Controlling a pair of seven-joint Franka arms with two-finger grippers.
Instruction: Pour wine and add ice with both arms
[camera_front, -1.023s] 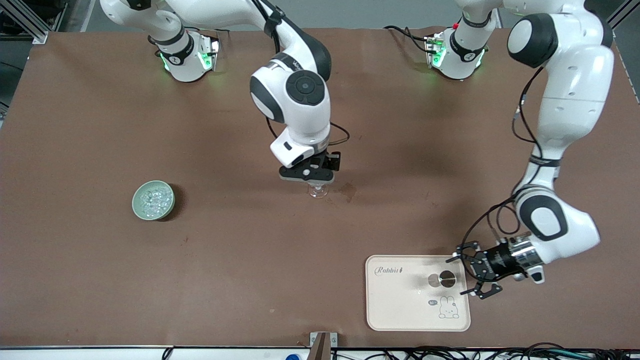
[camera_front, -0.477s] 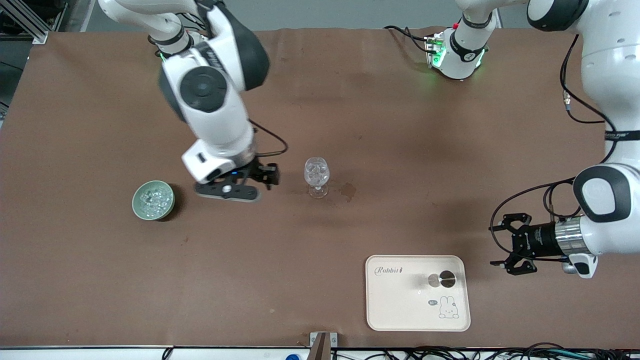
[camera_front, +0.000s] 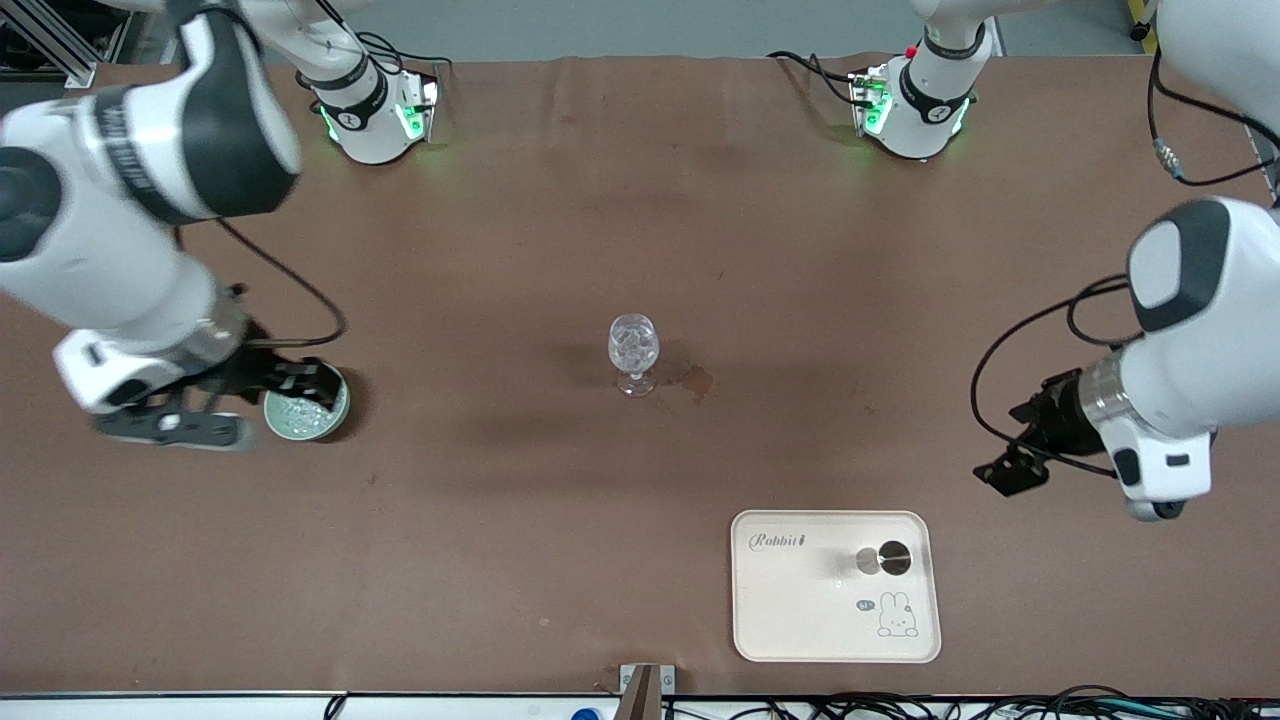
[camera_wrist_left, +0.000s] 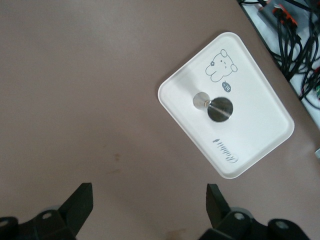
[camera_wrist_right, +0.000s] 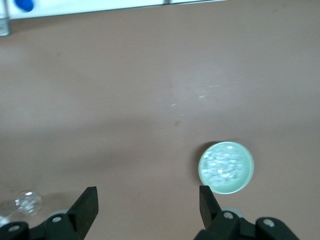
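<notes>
Green bowl of ice sits far below my right gripper, fingers spread wide and empty, near the right arm's end of the table. My left gripper, open and empty too, moves above bare table beside the tray, so the right arm is nearer.

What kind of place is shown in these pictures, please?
Probably a robotics lab bench, not a bar: two white robot arms bolted to a brown-covered table, aluminium framing at a corner, loose cables along its edge, and a wine glass.
</notes>
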